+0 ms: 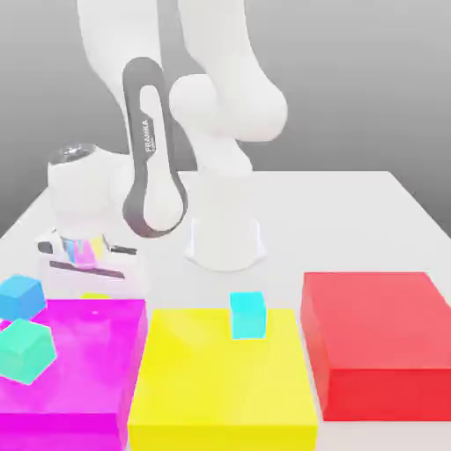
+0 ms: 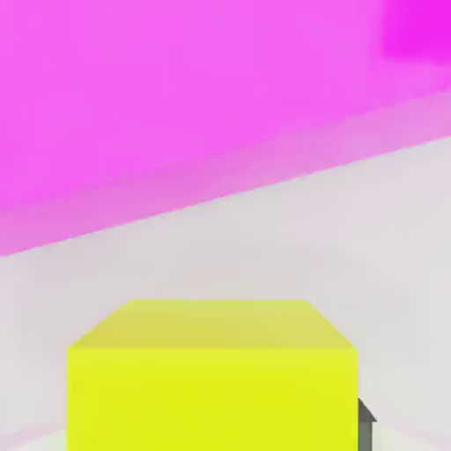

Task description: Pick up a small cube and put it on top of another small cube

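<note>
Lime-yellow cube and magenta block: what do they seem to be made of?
Lime-yellow cube: uniform matte colour, crisp edges, no texture or grain; looks like plain plastic, though a render leaves it open. Magenta block: same flat, unmarked finish with soft shading, likewise plastic-like.

The arm (image 1: 211,97) looks like smooth, slightly glossy white plastic. The small cube (image 2: 211,379) and the magenta block (image 1: 75,361) have plain matt faces. The table (image 1: 352,220) is smooth, matt white.

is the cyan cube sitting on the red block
No, the cyan cube stands on the large yellow block, while the red block lies at the exterior view's right.
</note>
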